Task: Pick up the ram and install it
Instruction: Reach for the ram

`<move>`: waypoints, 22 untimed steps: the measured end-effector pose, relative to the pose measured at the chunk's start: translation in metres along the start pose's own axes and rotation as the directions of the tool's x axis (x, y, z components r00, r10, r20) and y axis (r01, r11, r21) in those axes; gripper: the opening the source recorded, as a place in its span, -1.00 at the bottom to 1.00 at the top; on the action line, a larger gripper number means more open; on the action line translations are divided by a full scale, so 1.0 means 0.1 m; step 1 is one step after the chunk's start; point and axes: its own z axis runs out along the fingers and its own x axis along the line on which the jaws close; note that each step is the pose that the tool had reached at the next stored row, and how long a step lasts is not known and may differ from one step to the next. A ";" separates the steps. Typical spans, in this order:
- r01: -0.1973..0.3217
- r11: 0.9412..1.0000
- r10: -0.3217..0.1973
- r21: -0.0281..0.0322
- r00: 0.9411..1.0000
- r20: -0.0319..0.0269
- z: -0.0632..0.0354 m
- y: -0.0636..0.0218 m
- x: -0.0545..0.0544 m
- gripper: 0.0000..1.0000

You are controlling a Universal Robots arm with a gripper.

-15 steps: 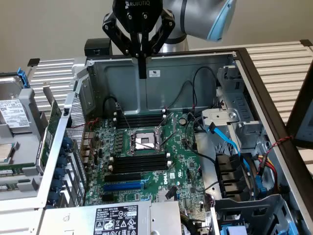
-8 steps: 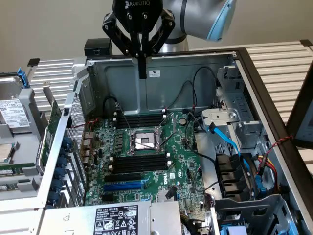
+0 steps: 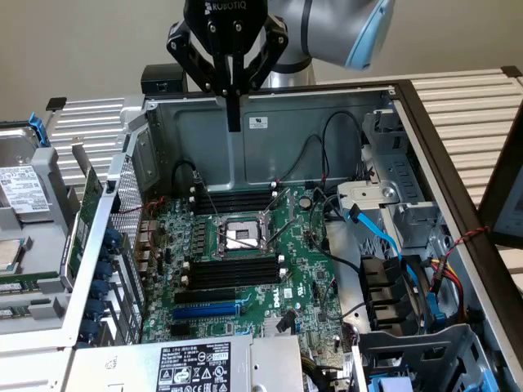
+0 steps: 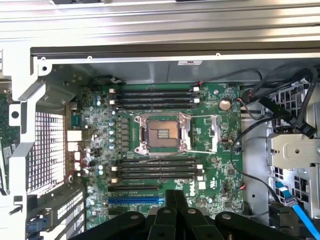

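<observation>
At the exterior view's left, outside the open computer case (image 3: 196, 139), a grey drive (image 3: 20, 192) with a white label lies flat. At the picture's left edge, the ram sticks sit in grey holders. Each is a long, thin green stick, its chips and label too small to make out. They are well apart from the gripper and untouched.

Inside the case lies the green motherboard (image 3: 302, 269), flat and crowded with small parts. A square metal socket (image 3: 237, 235) sits between two banks of long black slots (image 3: 235, 198) with white end clips. A blue expansion slot (image 3: 206, 311) runs nearer the camera.

Over the case's rear wall hangs the black gripper (image 3: 234, 114), its fingers pressed together and holding nothing. In the wrist view the gripper (image 4: 175, 196) points down at the board.

Farther right, black wires and a glossy blue cable (image 3: 382, 233) loop past grey sheet-metal bays. The ribbed pale counter (image 3: 474, 106) carries the case.
</observation>
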 end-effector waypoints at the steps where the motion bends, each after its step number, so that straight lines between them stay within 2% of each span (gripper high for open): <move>1: 0.000 1.000 0.000 0.000 1.000 0.000 0.000 -0.002 0.03 -0.79; 7: 0.000 1.000 0.000 0.000 1.000 0.000 -0.005 -0.015 0.21 -0.79; 22: 0.000 1.000 0.000 0.000 1.000 0.000 -0.020 -0.062 0.88 -0.79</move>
